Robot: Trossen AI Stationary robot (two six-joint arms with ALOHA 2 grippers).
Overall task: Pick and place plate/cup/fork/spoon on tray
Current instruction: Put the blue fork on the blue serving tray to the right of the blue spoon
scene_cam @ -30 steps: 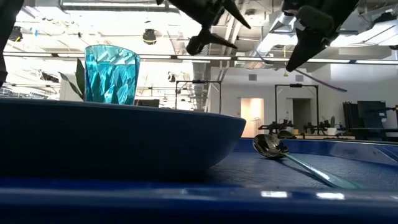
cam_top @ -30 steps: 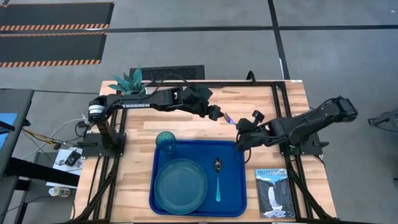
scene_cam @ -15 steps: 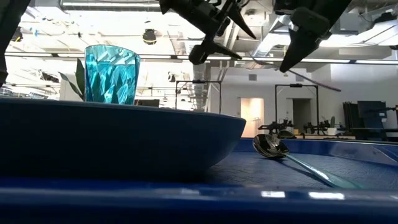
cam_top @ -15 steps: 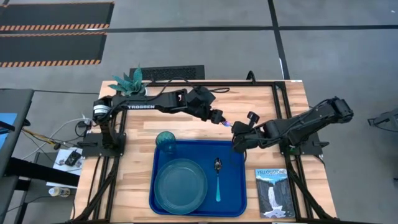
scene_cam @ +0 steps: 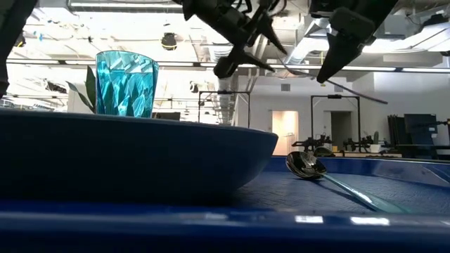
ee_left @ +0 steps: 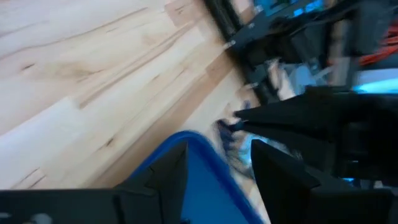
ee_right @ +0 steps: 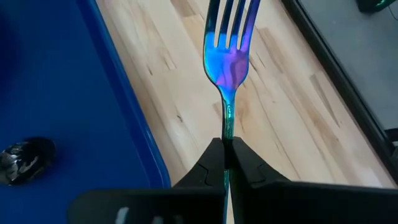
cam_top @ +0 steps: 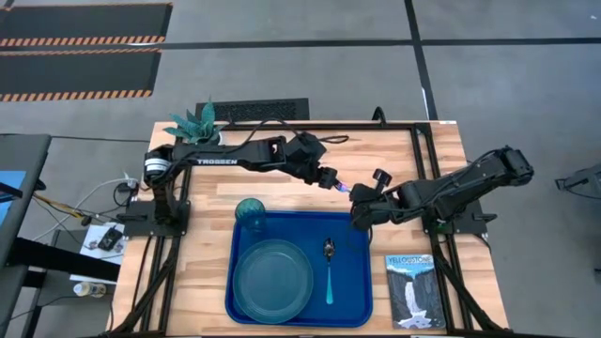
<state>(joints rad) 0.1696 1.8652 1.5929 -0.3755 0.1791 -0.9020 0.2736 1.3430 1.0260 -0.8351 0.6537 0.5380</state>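
The bright-blue tray (cam_top: 362,282) holds the teal plate (cam_top: 272,279), the teal tumbler cup (cam_top: 250,212) at its far left corner and the dark-bowled spoon (cam_top: 330,268). My right gripper (cam_top: 359,207) is shut on the fork (cam_top: 346,189), which looks iridescent blue-purple, just past the tray's far right corner. The fork's tines (ee_right: 229,25) point away from the fingers, toward my left gripper. My left gripper (cam_top: 332,181) is open, a short way from the tines, and touches nothing. My right gripper pinches the fork's slim handle (ee_right: 226,127) between its two fingers (ee_right: 244,163), below the neck. The fork runs on along the fingers, which come from the table's right, about level. The fork is lifted clear, over the bare wood beside the tray's edge (ee_right: 134,112).
A Yellowstone book (cam_top: 411,289) lies right of the tray near the front edge. A white pot with a teal plant (cam_top: 195,122) stands at the far left corner. Bare wood lies between the tray's far edge and the table's back.
My right gripper has carried the fork toward the tray's far right corner, moving near and left, then held still. My left gripper has come down slightly, closing on the fork's tines, and has stayed open.
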